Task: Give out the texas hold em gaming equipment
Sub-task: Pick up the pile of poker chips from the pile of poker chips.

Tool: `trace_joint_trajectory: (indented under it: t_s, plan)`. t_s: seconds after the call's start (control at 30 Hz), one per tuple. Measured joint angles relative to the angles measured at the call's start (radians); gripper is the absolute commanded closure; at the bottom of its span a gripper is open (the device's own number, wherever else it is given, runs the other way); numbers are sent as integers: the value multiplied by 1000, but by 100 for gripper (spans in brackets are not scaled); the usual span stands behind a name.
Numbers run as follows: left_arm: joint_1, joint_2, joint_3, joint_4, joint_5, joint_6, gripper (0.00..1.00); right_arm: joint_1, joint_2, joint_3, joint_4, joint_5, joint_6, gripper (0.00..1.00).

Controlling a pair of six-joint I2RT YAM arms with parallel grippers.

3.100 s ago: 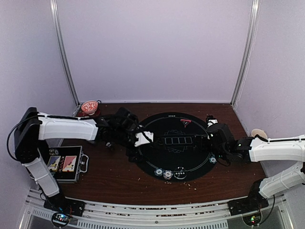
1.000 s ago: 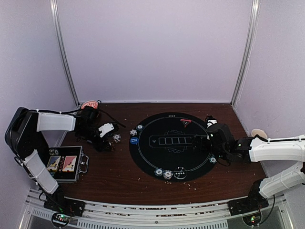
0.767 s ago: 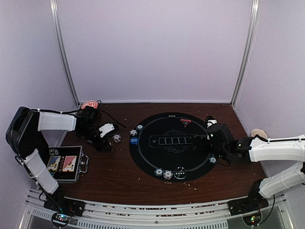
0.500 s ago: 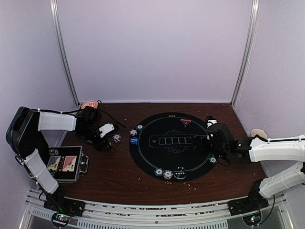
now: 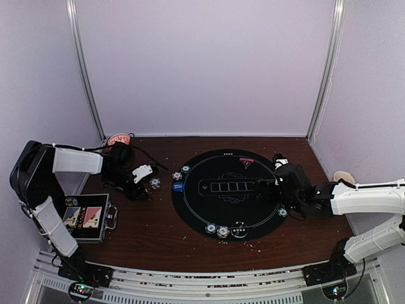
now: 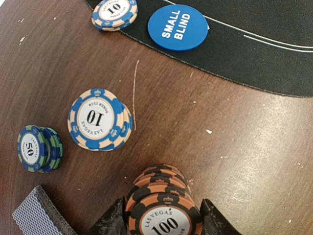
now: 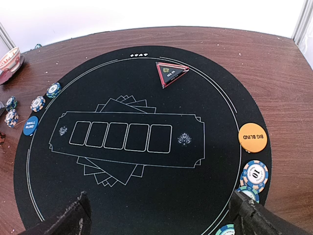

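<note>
Left gripper (image 6: 162, 218) has pulled back off the poker mat (image 7: 205, 88) to the left-side supply and is now closing on the orange 100-chip stack (image 6: 161, 193). SMALL BLIND button (image 6: 178, 27) is placed, so the next stake is probably ready. Right gripper (image 7: 164, 225) is spread wide.

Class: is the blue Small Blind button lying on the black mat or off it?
On the mat. The left wrist view shows the Small Blind button lying on the black mat, just inside its edge.
</note>
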Motion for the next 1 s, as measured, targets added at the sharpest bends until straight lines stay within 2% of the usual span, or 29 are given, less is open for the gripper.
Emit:
trace_joint_trajectory:
  t_s: [0.4,0.7,1.0]
  plan:
    - [0,3,2,1,5,0,54,0,0,0,0,0,0,0]
    - [0,3,2,3,6,-4,76,0,0,0,0,-2,0,0]
    - [0,-6,2,3,4,-4,84,0,0,0,0,-3,0,0]
